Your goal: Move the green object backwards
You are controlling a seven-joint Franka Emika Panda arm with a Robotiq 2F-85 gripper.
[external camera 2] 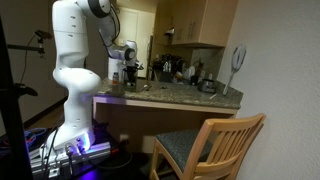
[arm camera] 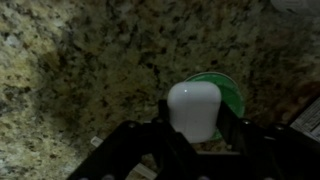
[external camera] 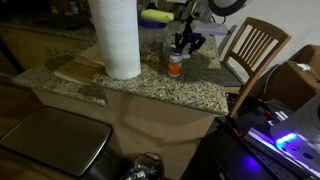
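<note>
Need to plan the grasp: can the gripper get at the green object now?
Probably yes. In the wrist view a smooth white rounded piece is held between the fingers of the gripper, and the green object lies partly hidden behind it, joined to it, so the white piece serves as a grip.

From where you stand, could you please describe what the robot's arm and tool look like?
The arm is glossy white, built of bulky rounded segments with darker bands at the joints. The tool is black, with angular black fingers. No markings are legible.
</note>
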